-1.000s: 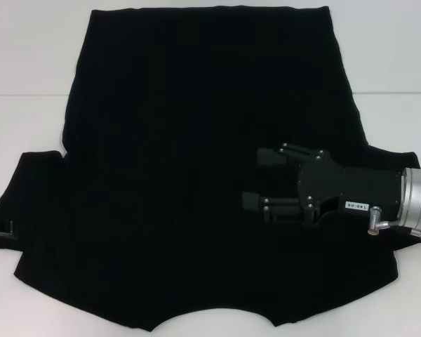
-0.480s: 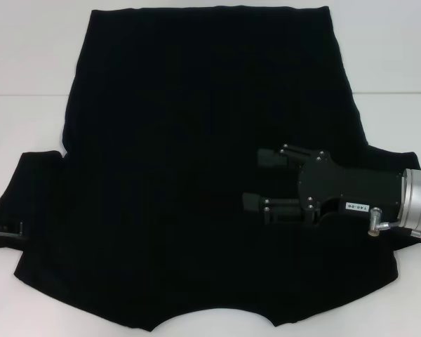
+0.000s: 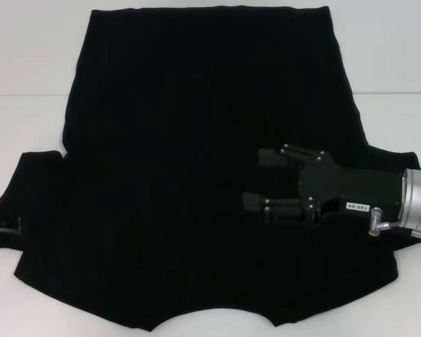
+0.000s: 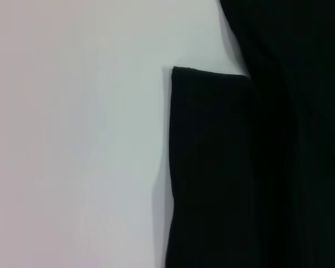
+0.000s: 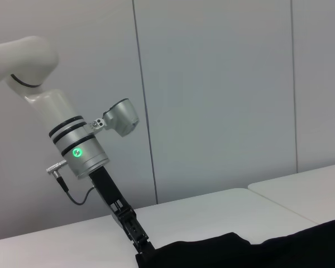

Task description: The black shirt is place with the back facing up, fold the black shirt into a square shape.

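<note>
The black shirt [image 3: 196, 175] lies spread flat on the white table [image 3: 28, 63], hem at the far side and neckline at the near edge, both sleeves out to the sides. The right gripper [image 3: 258, 181] hovers over the shirt's right half, its two fingers spread apart with nothing between them. The left gripper [image 5: 140, 245] reaches down to the left sleeve's outer edge [image 4: 176, 167]; whether its fingers pinch the cloth cannot be told.

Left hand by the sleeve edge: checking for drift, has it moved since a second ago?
Yes. The left hand moved slightly along the large matte black fabric shirt's sleeve edge.
</note>
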Action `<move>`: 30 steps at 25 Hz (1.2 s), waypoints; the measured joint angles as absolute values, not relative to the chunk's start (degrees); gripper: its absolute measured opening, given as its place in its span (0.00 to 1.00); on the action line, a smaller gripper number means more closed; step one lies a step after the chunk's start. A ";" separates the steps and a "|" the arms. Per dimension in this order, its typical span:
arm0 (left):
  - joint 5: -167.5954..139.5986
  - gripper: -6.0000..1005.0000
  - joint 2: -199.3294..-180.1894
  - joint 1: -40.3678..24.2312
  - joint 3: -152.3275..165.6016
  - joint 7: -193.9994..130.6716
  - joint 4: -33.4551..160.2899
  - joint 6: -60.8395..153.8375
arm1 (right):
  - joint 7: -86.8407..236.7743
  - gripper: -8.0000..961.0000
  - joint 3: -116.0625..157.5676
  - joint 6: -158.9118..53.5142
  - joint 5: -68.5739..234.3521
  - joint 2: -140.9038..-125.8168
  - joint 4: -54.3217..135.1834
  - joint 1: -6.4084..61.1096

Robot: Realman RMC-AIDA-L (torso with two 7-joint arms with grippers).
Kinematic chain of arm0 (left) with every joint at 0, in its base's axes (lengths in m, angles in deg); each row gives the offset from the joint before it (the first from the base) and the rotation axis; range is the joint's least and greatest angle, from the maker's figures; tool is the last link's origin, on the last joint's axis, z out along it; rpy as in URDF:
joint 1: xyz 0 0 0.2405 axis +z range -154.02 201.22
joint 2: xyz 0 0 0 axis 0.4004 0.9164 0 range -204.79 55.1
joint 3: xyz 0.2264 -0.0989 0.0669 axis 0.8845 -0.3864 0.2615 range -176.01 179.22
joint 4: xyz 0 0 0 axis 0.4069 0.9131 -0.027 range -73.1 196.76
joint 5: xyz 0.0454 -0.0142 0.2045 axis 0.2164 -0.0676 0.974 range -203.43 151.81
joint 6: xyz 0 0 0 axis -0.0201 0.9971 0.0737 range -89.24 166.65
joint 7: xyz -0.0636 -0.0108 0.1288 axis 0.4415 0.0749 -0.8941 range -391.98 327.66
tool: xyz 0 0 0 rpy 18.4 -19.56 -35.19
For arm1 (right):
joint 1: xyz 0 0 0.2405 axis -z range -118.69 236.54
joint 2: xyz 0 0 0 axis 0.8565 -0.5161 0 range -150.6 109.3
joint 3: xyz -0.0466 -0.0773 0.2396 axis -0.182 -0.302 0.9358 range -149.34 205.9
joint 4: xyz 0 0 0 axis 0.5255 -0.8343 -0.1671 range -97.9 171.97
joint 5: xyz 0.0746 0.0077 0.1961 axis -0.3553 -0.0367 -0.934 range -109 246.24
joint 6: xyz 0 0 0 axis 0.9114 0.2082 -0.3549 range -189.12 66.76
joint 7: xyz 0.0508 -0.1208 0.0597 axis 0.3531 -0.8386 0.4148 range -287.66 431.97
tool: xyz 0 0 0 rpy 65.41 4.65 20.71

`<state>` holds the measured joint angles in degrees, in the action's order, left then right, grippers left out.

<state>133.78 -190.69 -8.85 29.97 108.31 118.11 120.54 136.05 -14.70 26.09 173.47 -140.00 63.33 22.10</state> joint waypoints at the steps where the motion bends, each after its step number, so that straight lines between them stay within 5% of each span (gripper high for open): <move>1: 133.78 0.87 -190.69 -8.85 29.97 108.31 118.11 120.54 | 136.05 0.95 -14.70 26.09 173.47 -140.00 63.33 22.11; 30: 134.86 0.87 -190.60 -8.74 30.17 108.45 118.14 119.91 | 136.05 0.95 -14.69 26.09 172.94 -140.00 63.41 22.19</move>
